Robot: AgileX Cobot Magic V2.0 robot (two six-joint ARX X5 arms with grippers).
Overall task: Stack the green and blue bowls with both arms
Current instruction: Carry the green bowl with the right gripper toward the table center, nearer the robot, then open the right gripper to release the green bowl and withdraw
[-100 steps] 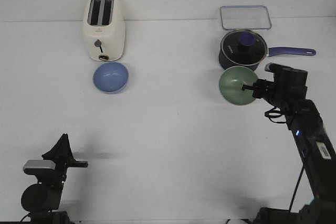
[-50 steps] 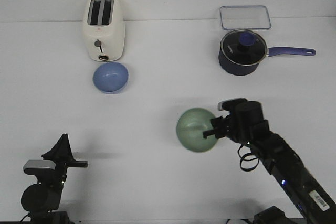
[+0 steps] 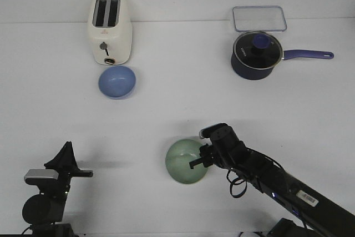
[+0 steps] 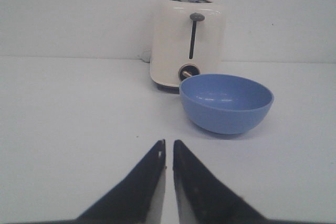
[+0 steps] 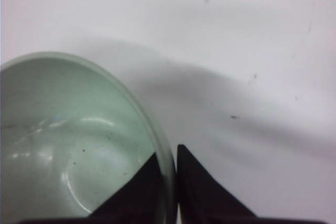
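The pale green bowl (image 3: 186, 161) is at the table's front centre, pinched by its right rim in my right gripper (image 3: 201, 159). In the right wrist view one finger is inside the green bowl (image 5: 68, 145) and one outside, around the rim at my right gripper (image 5: 170, 158). The blue bowl (image 3: 117, 81) sits upright just in front of the toaster, far from both grippers. It also shows in the left wrist view (image 4: 226, 102), ahead of my left gripper (image 4: 168, 144), which is shut and empty. My left gripper (image 3: 69, 166) rests at the front left.
A cream toaster (image 3: 110, 29) stands at the back left. A dark navy saucepan (image 3: 256, 55) with glass lid and long handle sits at the back right, with a clear lidded container (image 3: 259, 18) behind it.
My right arm has carried the green bowl from beside the saucepan toward the front and left to the table's front centre. The left arm and blue bowl have not moved.
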